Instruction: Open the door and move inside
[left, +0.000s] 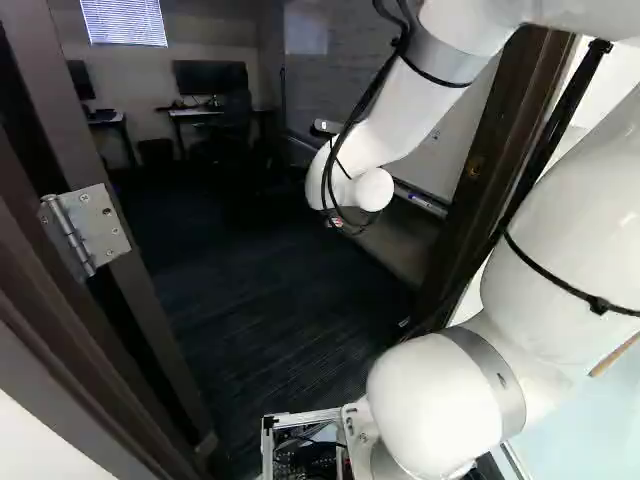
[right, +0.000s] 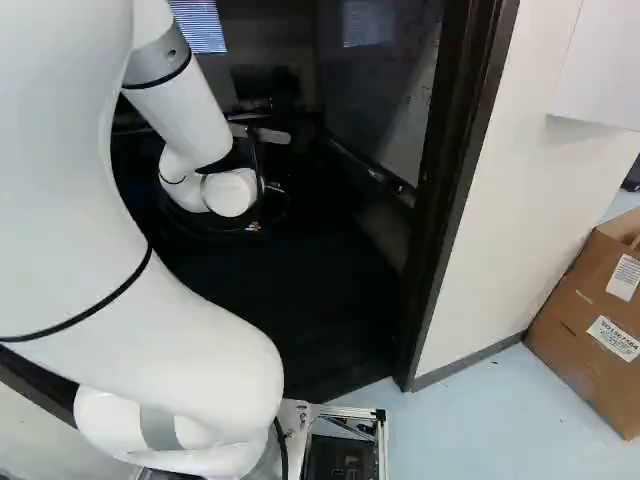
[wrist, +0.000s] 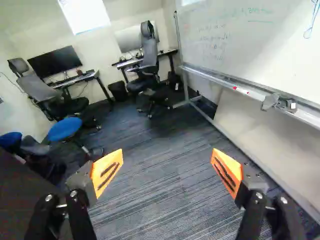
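Entering the room is, by judgement, the step in hand: the door (left: 62, 110) already stands open at the left of the left base view, swung on its metal hinge (left: 100, 228), and the way in lies beyond. The fingers (wrist: 106, 171) are spread wide and hold nothing; they reach ahead over the striped carpet (wrist: 150, 205), beyond the doorway, with a dark surface, probably the door's face, beside one of them. The white arm (left: 400, 110) extends through the opening ahead of the base (right: 345, 412), whose front corner is near the foot of the right door post (right: 460, 170).

Good practice calls for a slow, straight drive, with heading corrected in small amounts. The right-hand side deserves the closer watch, since a drift that way could scrape the base corner or the bulky lower arm against the post. Too large a correction to the left could instead catch the door's edge or hinge. The arm is best kept compact and steady, so that the open fingers neither snag the door nor swing into the whiteboard (wrist: 225, 45) and its tray (wrist: 250, 91). Turning should wait until the whole base has passed both posts; the office chairs (wrist: 148, 50) stand farther in.
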